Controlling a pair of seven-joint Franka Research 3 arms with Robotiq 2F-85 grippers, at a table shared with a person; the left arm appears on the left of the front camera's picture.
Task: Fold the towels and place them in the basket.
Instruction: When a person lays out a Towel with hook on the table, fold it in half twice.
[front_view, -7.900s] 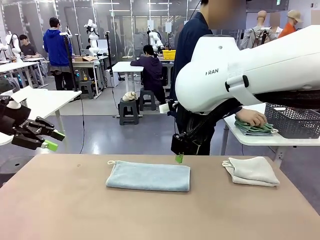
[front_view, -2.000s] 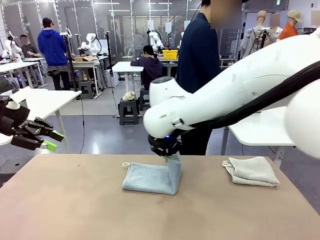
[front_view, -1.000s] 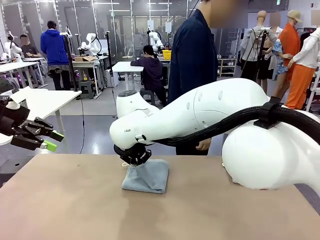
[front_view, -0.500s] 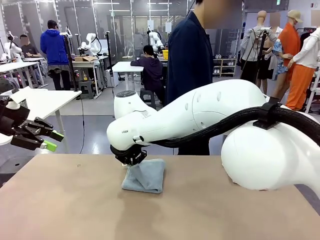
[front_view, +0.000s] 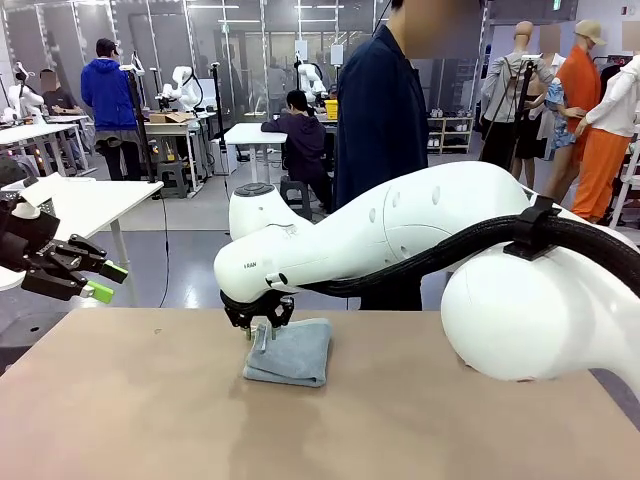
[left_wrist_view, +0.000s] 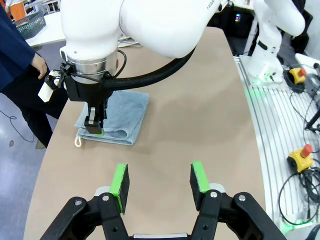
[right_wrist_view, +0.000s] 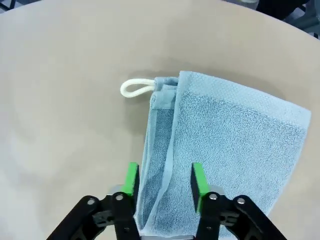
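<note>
A pale blue towel (front_view: 300, 352) lies folded into a small rectangle on the brown table (front_view: 130, 420), left of centre. My right gripper (front_view: 260, 328) hangs open just above the towel's left edge. In the right wrist view that edge lies under the space between the green pads (right_wrist_view: 132, 181), with the towel (right_wrist_view: 225, 145) spreading to the right and its white loop (right_wrist_view: 135, 88) beyond. My left gripper (front_view: 108, 281) stands open and empty off the table's left end. From there it looks over the towel (left_wrist_view: 120, 112) and the right gripper (left_wrist_view: 95, 125). The dark grey basket (left_wrist_view: 27, 24) sits on a side table. The cream-white towel is hidden behind my right arm.
A person in a dark navy jacket (front_view: 380, 130) stands at the far edge, a hand (left_wrist_view: 37, 62) hanging by the table. My right arm's white links (front_view: 520, 300) cover the table's right half. Bare tabletop (left_wrist_view: 200, 115) lies in front of the towel.
My right gripper dragged the towel's right half over to the left, folding it smaller. It has since let go, opened and risen slightly. The left arm has not moved.
</note>
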